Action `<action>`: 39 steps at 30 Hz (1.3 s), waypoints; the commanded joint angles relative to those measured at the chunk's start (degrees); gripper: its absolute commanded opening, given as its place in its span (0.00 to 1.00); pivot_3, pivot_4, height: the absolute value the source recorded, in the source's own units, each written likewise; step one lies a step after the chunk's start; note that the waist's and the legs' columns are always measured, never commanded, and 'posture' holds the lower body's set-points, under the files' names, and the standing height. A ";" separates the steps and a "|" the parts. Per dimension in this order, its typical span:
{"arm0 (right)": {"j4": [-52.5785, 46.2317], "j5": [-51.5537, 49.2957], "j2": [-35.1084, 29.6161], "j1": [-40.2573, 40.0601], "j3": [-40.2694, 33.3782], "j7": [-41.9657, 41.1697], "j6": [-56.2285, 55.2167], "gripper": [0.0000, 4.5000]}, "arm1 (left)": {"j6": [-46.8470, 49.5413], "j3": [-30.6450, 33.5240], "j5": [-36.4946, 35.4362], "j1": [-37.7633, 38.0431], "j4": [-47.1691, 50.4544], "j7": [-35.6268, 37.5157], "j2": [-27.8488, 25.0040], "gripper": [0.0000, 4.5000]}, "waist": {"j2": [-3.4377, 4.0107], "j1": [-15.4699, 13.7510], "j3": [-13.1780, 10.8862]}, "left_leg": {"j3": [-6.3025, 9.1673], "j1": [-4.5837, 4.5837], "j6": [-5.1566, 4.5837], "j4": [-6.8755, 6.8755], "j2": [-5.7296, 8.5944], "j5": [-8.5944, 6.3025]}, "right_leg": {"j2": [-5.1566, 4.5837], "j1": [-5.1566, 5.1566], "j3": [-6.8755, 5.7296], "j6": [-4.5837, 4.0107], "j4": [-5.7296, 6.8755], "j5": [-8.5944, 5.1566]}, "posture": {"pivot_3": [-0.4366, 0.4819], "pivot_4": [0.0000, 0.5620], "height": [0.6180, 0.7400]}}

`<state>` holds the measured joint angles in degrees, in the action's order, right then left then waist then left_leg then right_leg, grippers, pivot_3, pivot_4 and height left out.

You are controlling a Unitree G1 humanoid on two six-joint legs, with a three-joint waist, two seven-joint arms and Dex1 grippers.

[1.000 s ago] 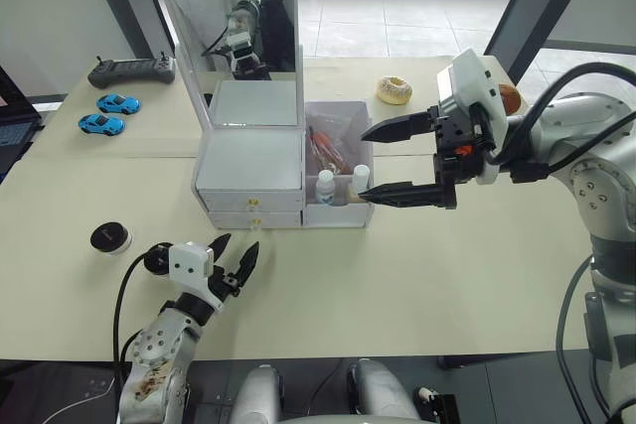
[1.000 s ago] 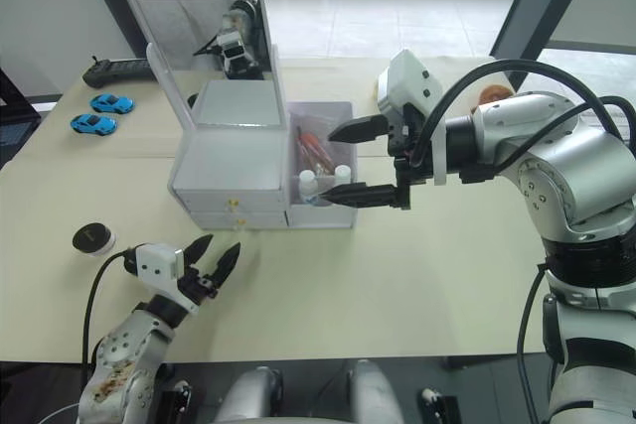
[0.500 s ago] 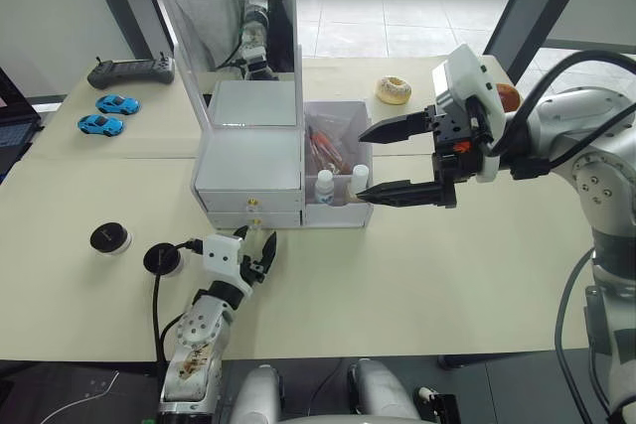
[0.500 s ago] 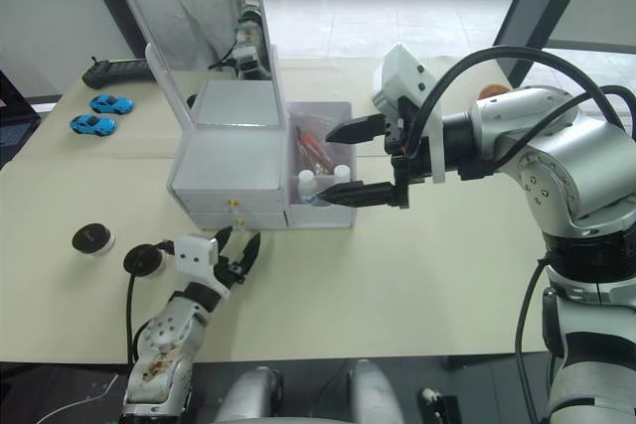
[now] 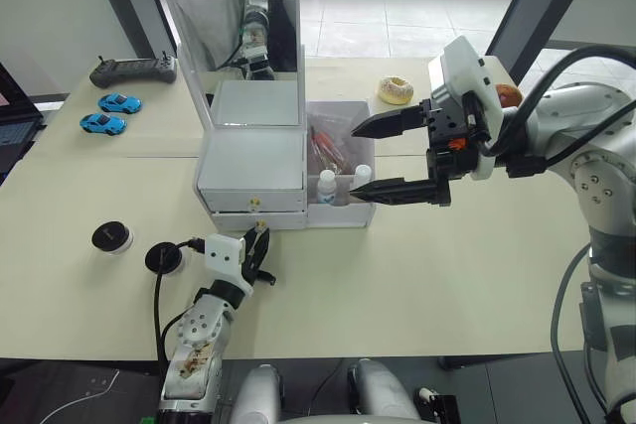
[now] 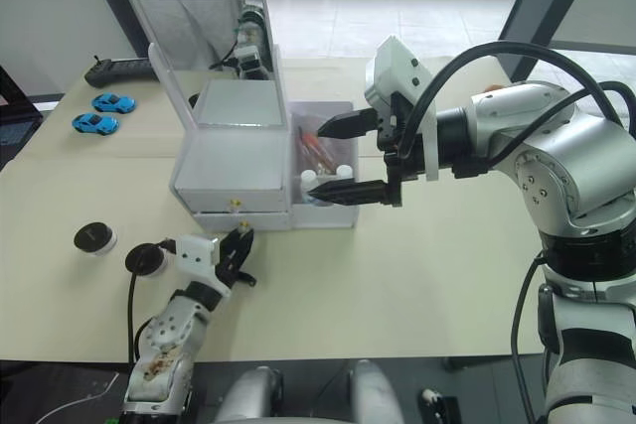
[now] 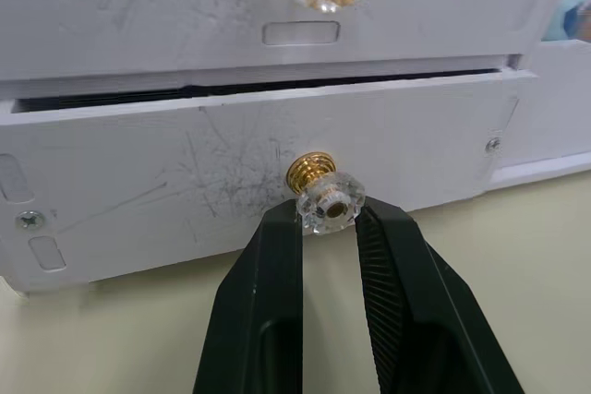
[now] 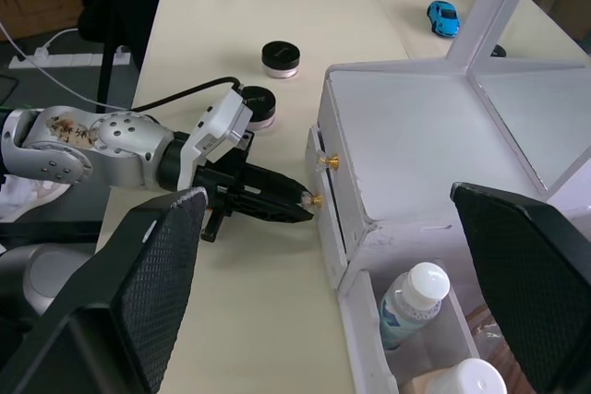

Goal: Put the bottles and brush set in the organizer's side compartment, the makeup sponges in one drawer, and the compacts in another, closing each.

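Landmark: the organizer, standing on the surface with its mirror up.

Left gripper: fingers closed narrow around the clear, gold-based knob of the lower drawer. A dark gap shows along that drawer's top edge, so it stands slightly out from the organizer's front. The upper drawer sits flush.

Right gripper: fingers spread wide, holding nothing, hovering just beside the side compartment on the organizer's far side from the left arm.

Side compartment contents: both bottles, the slim clear one and the white-capped one beside it, plus the brush set standing behind them. That part looks done.

Compacts: two on the surface, well out from the organizer's drawer front, toward the left arm's side. Not yet stowed.

Makeup sponges: cannot tell where they are.

Judgement: step in hand is opening the lower drawer. Next move calls for a straight pull along the drawer's travel, keeping the pinch centred on the small knob, which could slip. The organizer is light and may slide with the pull.
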<state>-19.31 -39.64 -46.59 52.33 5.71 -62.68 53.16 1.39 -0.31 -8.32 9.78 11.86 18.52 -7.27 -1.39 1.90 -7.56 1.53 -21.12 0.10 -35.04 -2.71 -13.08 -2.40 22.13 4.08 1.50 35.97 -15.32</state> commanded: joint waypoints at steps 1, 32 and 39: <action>-1.20 -0.59 0.30 -0.16 -1.05 0.51 -0.18 1.00 | -1.27 -0.10 -2.03 2.75 5.35 1.67 -1.00 0.12 | 0.00 0.21 0.00 | 0.00 0.00 0.00 0.00 -0.01 0.00 | 0.00 0.00 0.00 0.00 0.00 0.00 | 0.48 0.27 1.00; -2.61 -1.31 2.05 -2.87 -1.29 1.77 -0.06 1.00 | 4.21 3.68 -16.95 24.84 12.73 16.64 -9.92 0.27 | 0.11 0.73 -0.03 | -0.10 0.03 -0.06 0.10 -0.04 -0.05 | 0.00 0.05 0.05 0.09 -0.17 -0.14 | 0.48 0.27 1.00; -2.20 -0.87 1.81 -3.22 -1.20 1.23 -0.74 1.00 | 4.05 7.61 -23.51 28.36 15.77 24.30 -15.06 0.74 | 0.11 0.77 -0.03 | -0.11 0.03 -0.06 0.12 -0.07 -0.05 | 0.00 0.09 0.04 0.06 -0.16 -0.17 | 0.48 0.27 1.00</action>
<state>-20.67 -39.72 -44.48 48.80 5.95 -61.18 53.11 6.21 4.98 -29.35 36.63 25.34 40.27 -21.25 -1.28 2.67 -7.59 1.42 -21.08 0.03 -34.92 -2.79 -13.12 -2.40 22.23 4.11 1.54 35.82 -15.50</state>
